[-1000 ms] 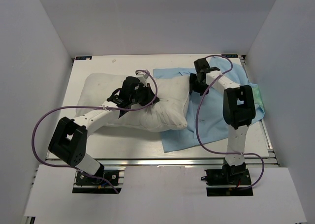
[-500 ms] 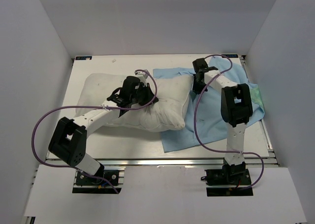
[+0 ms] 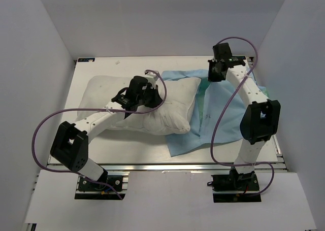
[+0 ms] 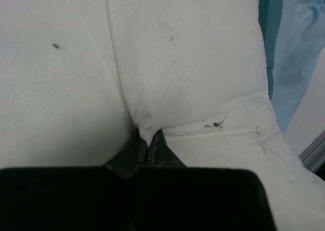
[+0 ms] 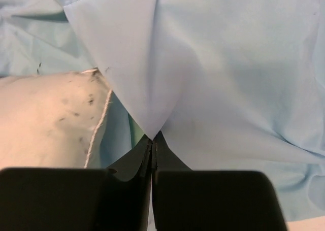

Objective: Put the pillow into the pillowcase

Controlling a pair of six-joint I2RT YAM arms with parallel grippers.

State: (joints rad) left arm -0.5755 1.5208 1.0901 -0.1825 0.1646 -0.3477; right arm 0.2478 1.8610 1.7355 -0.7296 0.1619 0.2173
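The plump white pillow [image 3: 152,101] lies across the middle of the table, its right end resting on the light blue pillowcase [image 3: 223,114]. My left gripper [image 3: 152,95] is shut on a pinched fold of the pillow [image 4: 167,58] near its middle top. My right gripper [image 3: 213,74] is at the far right, lifted above the table and shut on a fold of the pillowcase [image 5: 228,63], pulling the cloth up into a peak. In the right wrist view, the pillow [image 5: 45,119] corner shows at the left, under the raised cloth, with a teal inner face beside it.
White walls close in the table [image 3: 127,144] on three sides. Purple cables loop from both arms. A green patch of cloth [image 3: 266,96] shows at the right edge of the pillowcase. The metal rail [image 3: 162,166] runs along the near edge.
My right gripper has shut on the pillowcase and moved up and to the far right, lifting the cloth. The left gripper has stayed shut on the pillow, shifted slightly away.
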